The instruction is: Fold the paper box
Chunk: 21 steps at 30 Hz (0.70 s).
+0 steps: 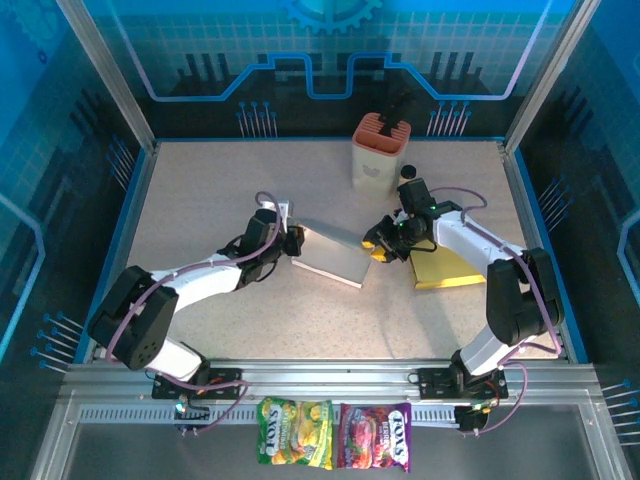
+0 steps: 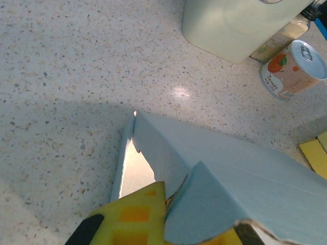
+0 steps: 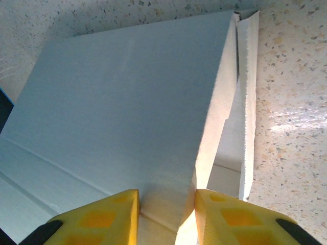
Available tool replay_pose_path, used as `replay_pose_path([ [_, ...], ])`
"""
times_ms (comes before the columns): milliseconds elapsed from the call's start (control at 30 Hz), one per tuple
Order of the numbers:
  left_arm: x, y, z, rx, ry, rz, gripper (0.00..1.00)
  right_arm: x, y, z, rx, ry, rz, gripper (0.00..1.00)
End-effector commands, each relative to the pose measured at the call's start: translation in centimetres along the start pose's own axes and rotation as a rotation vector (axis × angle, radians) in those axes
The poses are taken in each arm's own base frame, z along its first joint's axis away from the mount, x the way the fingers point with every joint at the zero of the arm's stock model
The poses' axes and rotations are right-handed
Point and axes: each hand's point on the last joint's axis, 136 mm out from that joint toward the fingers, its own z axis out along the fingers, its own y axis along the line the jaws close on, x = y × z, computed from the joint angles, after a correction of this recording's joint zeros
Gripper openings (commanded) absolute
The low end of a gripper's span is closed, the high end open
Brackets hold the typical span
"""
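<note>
Top view: worktop (image 1: 200, 320) lit brightly and evenly from overhead. A blue cast is thrown by the enclosure panels (image 1: 60, 230). Shadows are kept short and soft.

Left wrist view: a small white glare spot is noted on the worktop. A broad, soft-edged shadow is spread over the lower left. The paper box (image 2: 245, 168) is rendered soft near the lens.

Right wrist view: streaky glare is recorded on the worktop at right. Light is seen through the box's open seam. The jaws of the right gripper (image 3: 167, 214) are blurred at the bottom edge.

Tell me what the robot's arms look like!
The left arm and right arm have white tube-shaped links with chunky black joints. A thin purple cable loops along each. The end effector pads are bright yellow with a square grid pattern.
</note>
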Motion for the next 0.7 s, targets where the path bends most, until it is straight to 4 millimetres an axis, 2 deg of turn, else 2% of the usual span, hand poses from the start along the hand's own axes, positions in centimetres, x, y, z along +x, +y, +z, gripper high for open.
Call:
replay_pose_path([
  [0, 2.1, -1.2, -1.0, 0.062, 0.075, -0.038, 0.01, -0.2, -0.7, 0.5, 0.019, 0.0, -0.017, 0.33],
  [267, 4.4, -1.0, -3.2, 0.079, 0.151, -0.083, 0.29, -0.1, -1.8, 1.0, 0.064, 0.001, -0.044, 0.31],
  [533, 6.3, -1.2, -5.9, 0.11, 0.214, -0.141, 0.44, -0.1, -1.7, 1.4, 0.087, 0.001, -0.07, 0.29],
  [667, 6.1, -1.9, -8.0, 0.126, 0.242, -0.217, 0.48, -0.1, -1.7, 1.5, 0.094, 0.001, -0.077, 0.27],
])
